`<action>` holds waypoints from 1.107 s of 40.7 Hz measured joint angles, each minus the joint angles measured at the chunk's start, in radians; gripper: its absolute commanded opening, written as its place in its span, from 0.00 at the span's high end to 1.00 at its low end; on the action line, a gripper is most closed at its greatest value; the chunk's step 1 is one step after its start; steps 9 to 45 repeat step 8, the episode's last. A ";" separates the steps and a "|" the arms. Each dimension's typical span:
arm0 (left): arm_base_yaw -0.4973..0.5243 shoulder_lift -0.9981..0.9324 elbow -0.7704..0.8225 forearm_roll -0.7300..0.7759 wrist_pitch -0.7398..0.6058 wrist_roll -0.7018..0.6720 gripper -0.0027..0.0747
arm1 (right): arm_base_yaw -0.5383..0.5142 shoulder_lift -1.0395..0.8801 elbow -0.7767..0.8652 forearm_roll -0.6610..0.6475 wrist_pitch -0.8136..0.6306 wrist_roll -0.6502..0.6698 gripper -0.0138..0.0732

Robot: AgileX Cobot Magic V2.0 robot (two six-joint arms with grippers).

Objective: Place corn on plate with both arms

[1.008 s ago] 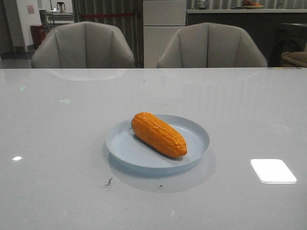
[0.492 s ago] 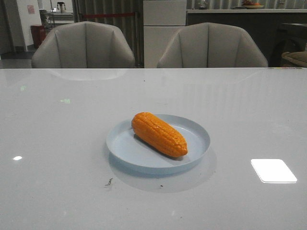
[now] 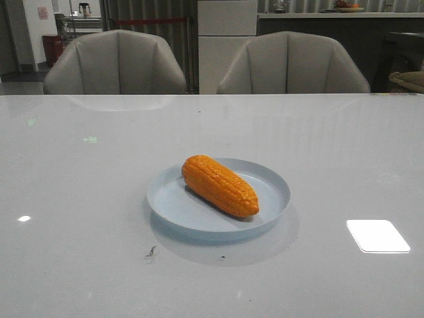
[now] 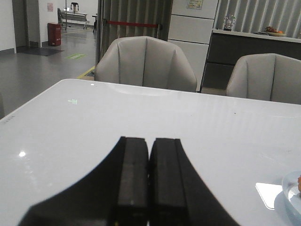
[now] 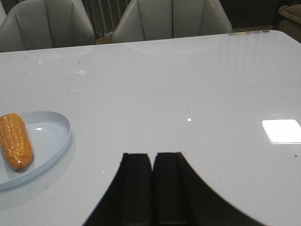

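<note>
The orange corn (image 3: 219, 185) lies on the pale blue plate (image 3: 173, 202) in the middle of the white table, its thick end toward the far left. The corn (image 5: 15, 141) and plate (image 5: 52, 133) also show in the right wrist view. Only the plate's edge (image 4: 292, 195) and a sliver of the corn show in the left wrist view. My left gripper (image 4: 149, 141) is shut and empty, well to the left of the plate. My right gripper (image 5: 153, 156) is shut and empty, to the right of the plate. Neither gripper shows in the front view.
Two grey chairs (image 3: 116, 63) (image 3: 291, 64) stand behind the table's far edge. A bright light reflection (image 3: 377, 236) lies on the glossy table at the right front. A small dark speck (image 3: 151, 251) lies on the table in front of the plate.
</note>
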 measured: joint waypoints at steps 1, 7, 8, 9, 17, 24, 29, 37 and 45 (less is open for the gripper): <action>0.000 0.000 0.000 0.000 0.000 0.000 0.84 | 0.000 0.000 0.000 0.000 0.000 0.000 0.81; 0.000 0.000 0.000 0.000 0.000 0.000 0.84 | 0.000 0.000 0.000 0.000 0.000 0.000 0.81; 0.000 0.000 0.000 0.000 0.000 0.000 0.84 | 0.000 0.000 0.000 0.000 0.002 0.000 0.81; 0.000 0.000 0.000 0.000 0.000 0.000 0.84 | 0.000 0.000 0.000 0.000 0.002 0.000 0.81; 0.000 0.000 0.000 0.000 0.000 0.000 0.84 | 0.000 0.000 0.000 0.000 0.002 0.000 0.81; 0.000 0.000 0.000 0.000 0.000 0.000 0.84 | 0.000 0.000 0.000 0.000 0.002 0.000 0.81; 0.000 0.000 0.000 0.000 0.000 0.000 0.84 | 0.000 0.000 0.000 0.000 0.002 0.000 0.81; 0.000 0.000 0.000 0.000 0.000 0.000 0.84 | 0.000 0.000 0.000 0.000 0.002 0.000 0.81; 0.000 0.000 0.000 0.000 0.000 0.000 0.84 | 0.000 0.000 0.000 0.000 0.002 0.000 0.81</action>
